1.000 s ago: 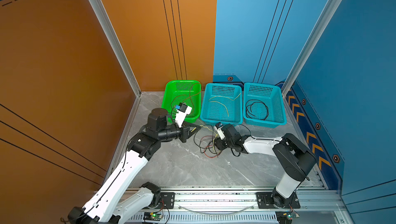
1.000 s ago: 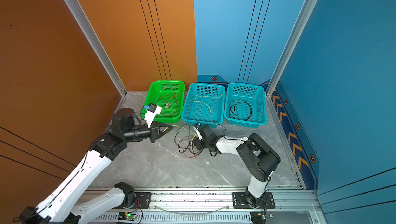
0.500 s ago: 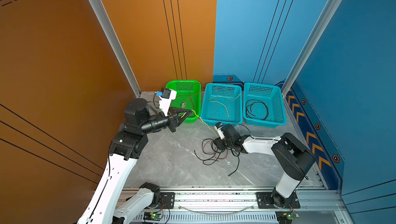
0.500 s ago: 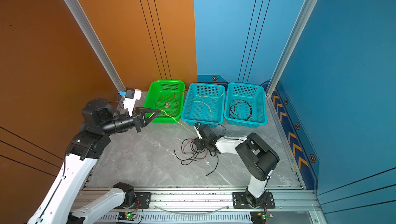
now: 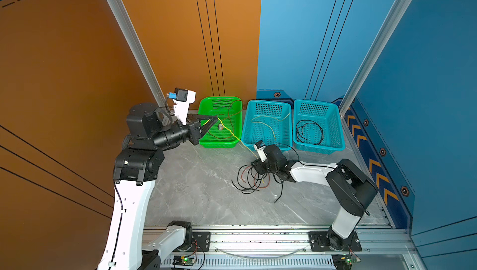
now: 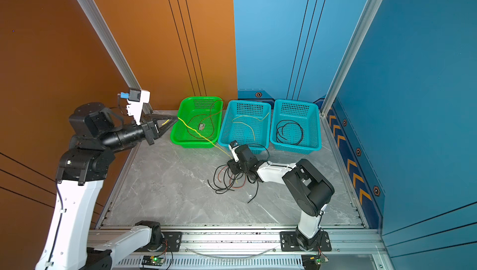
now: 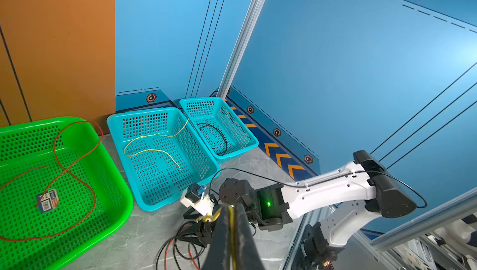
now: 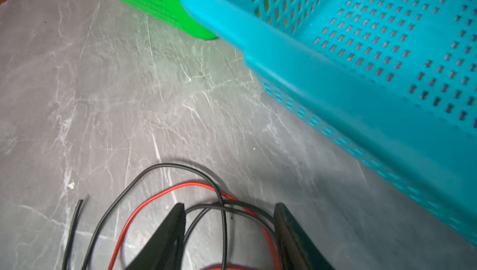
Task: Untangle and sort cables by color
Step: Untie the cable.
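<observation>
My left gripper (image 5: pixel 215 119) (image 6: pixel 176 118) (image 7: pixel 231 207) is raised beside the green basket and shut on a yellow cable (image 5: pixel 232 133) (image 6: pixel 198 133) (image 7: pixel 232 230). That cable runs taut and slanting down to a tangle of black and red cables (image 5: pixel 251 181) (image 6: pixel 227 181) (image 7: pixel 180 240) on the grey floor. My right gripper (image 5: pixel 255 167) (image 6: pixel 232 166) (image 8: pixel 228 207) rests low on the tangle. Its jaws stand apart, with black and red strands lying between them.
Three baskets stand along the back wall. The green basket (image 5: pixel 220 98) holds a red cable (image 5: pixel 230 124), the middle teal basket (image 5: pixel 268 102) a yellow cable (image 5: pixel 269 124), and the right teal basket (image 5: pixel 317 101) a black cable (image 5: pixel 308 132). A metal rail (image 5: pixel 258 232) runs along the front.
My left gripper has risen and drawn back to the left with the yellow cable, pulling it taut out of the tangle. The tangle has shifted a little. The right gripper has moved a little.
</observation>
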`<control>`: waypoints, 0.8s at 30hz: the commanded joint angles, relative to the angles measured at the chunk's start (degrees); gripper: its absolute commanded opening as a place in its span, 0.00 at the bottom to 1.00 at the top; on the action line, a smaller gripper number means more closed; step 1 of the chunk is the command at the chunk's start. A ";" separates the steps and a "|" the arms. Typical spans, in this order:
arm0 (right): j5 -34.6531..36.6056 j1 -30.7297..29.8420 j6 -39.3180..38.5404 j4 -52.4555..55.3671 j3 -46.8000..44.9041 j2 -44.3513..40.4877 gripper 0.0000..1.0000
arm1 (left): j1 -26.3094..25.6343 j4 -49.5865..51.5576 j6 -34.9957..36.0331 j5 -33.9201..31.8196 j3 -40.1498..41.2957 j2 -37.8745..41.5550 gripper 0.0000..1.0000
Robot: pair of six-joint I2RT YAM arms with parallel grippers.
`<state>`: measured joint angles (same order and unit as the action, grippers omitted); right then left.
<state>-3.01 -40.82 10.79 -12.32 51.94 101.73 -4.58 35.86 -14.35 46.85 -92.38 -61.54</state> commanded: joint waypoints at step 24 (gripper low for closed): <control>-7.91 4.35 0.36 19.44 -2.46 -16.19 0.73 | 1.36 -24.04 -4.16 -0.50 22.12 10.39 0.00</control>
<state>-9.17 -37.21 11.00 2.90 49.28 89.21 -2.74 16.40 -19.29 47.99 -72.27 -51.24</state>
